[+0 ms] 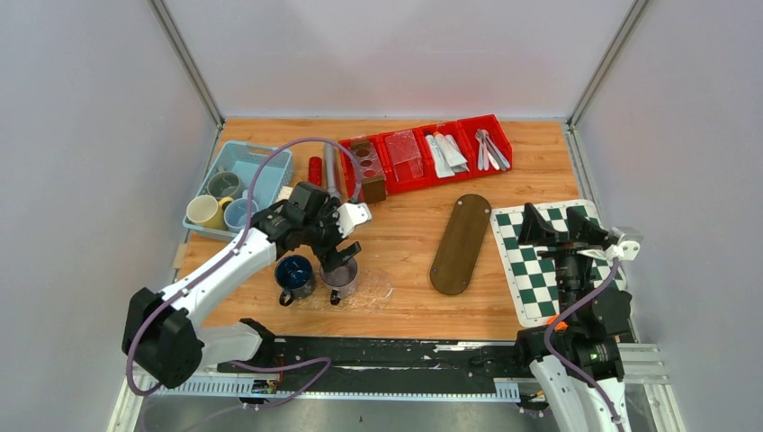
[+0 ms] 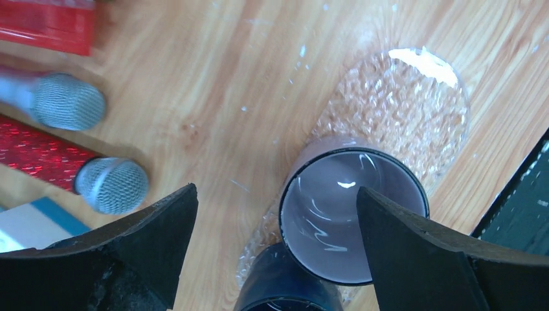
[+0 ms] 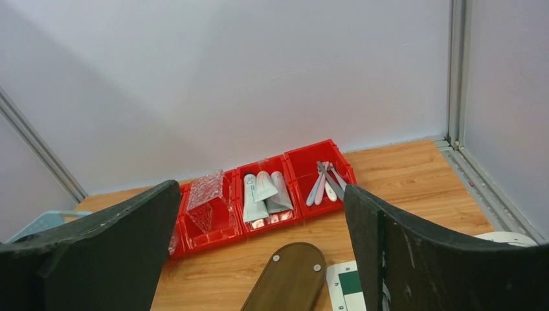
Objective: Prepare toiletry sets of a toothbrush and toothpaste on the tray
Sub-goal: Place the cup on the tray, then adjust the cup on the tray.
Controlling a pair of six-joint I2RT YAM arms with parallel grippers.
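Several toothbrushes [image 1: 490, 149] lie in the rightmost red bin at the back; they also show in the right wrist view [image 3: 325, 181]. Toothpaste tubes [image 1: 445, 153] lie in the bin beside it, and in the right wrist view [image 3: 264, 191]. The brown oval tray [image 1: 461, 243] lies bare mid-table, also in the right wrist view [image 3: 285, 282]. My left gripper [image 1: 342, 256] is open over a pale lilac mug [image 2: 353, 217], its right finger across the mug's mouth. My right gripper [image 1: 553, 225] is open and empty above the checkered mat.
A dark blue mug [image 1: 295, 274] touches the lilac mug, which stands on bubble wrap [image 2: 414, 110]. A blue basket [image 1: 232, 146] with mugs is at the left. Red and grey cylinders [image 1: 326, 171], a brown holed block [image 1: 367, 166] and a checkered mat [image 1: 549, 261] are nearby.
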